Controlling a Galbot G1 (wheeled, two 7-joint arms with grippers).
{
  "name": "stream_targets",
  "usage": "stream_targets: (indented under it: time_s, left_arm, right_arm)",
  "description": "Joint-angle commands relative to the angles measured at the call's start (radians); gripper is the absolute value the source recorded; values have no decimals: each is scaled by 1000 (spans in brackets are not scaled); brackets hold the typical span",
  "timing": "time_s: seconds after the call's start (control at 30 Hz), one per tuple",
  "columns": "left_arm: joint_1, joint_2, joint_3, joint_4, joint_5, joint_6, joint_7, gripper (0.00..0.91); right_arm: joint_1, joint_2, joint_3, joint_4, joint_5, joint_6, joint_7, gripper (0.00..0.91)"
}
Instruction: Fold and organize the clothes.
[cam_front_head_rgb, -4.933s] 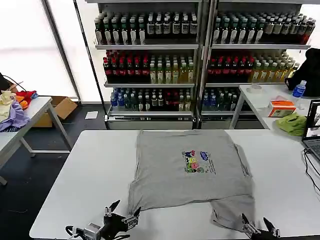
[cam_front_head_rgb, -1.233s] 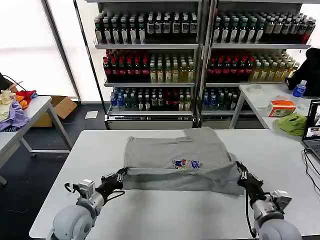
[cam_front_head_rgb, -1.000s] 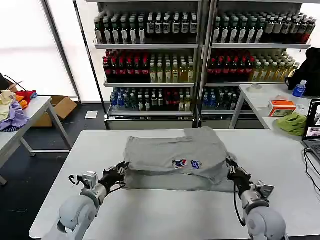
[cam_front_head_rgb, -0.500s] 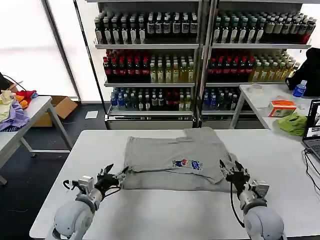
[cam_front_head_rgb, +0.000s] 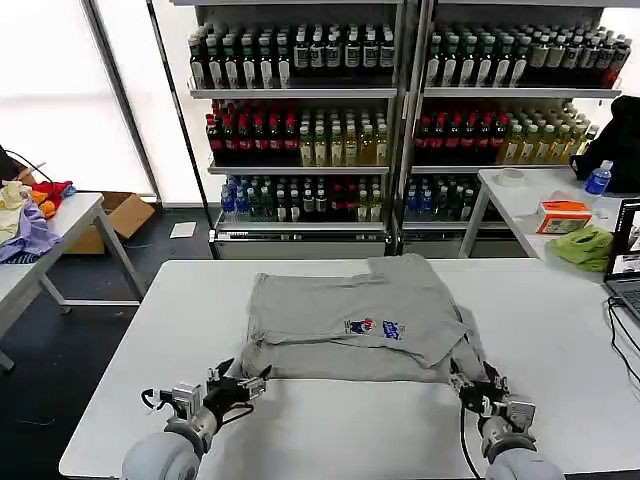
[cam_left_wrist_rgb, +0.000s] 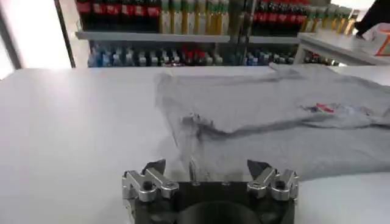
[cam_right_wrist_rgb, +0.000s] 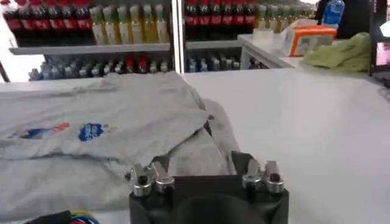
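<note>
Looking down, you see your left gripper (cam_front_head_rgb: 238, 383) spread wide and empty just off the near left corner of the grey shirt (cam_front_head_rgb: 350, 315); your right gripper (cam_front_head_rgb: 478, 380) gapes at its near right corner. Folded shirt lies mid-table (cam_front_head_rgb: 180, 330).

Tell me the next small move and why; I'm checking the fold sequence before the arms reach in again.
Probably bring the right gripper in to pinch the loose flap at the grey shirt's right edge. The shirt lies folded in half on the white table, but that corner spills out unevenly. Both grippers, the left gripper too, hang open at the near edge, holding nothing.
</note>
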Motion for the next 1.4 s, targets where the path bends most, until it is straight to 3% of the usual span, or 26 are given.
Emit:
stream_targets:
  time_s: [0.03, 0.27, 0.5, 0.73, 0.9, 1.0, 1.17, 1.37, 1.4]
  left_arm:
    - [3, -21, 10, 59, 26, -1, 15, 20]
    - [4, -18, 5, 59, 26, -11, 27, 10]
    - [7, -12, 3, 44, 25, -25, 27, 10]
    - [90, -12, -24, -22, 32, -26, 26, 10]
    - [205, -24, -62, -129, 67, -20, 22, 10]
    - [315, -25, -86, -218, 197, -39, 28, 10]
    - [510, -26, -148, -326, 255, -34, 42, 10]
    - [657, -19, -210, -395, 274, -8, 60, 10]
    - [679, -14, -217, -407, 269, -4, 64, 615]
  right_arm:
    - [5, 7, -3, -39, 15, -14, 26, 0]
    - [-8, 5, 4, -8, 89, -17, 23, 0]
    - [-7, 3, 1, -1, 97, -14, 10, 0]
    - [-101, -23, 6, 87, 142, -14, -11, 0]
    - [-208, -32, 16, 179, 157, -13, -19, 0]
    - [-312, -30, 39, 260, 158, -17, -23, 0]
    - [-434, -31, 80, 319, 144, -29, -24, 0]
    - [-519, -37, 98, 349, 70, -51, -58, 0]
    - [-528, -39, 98, 354, 65, -57, -58, 212]
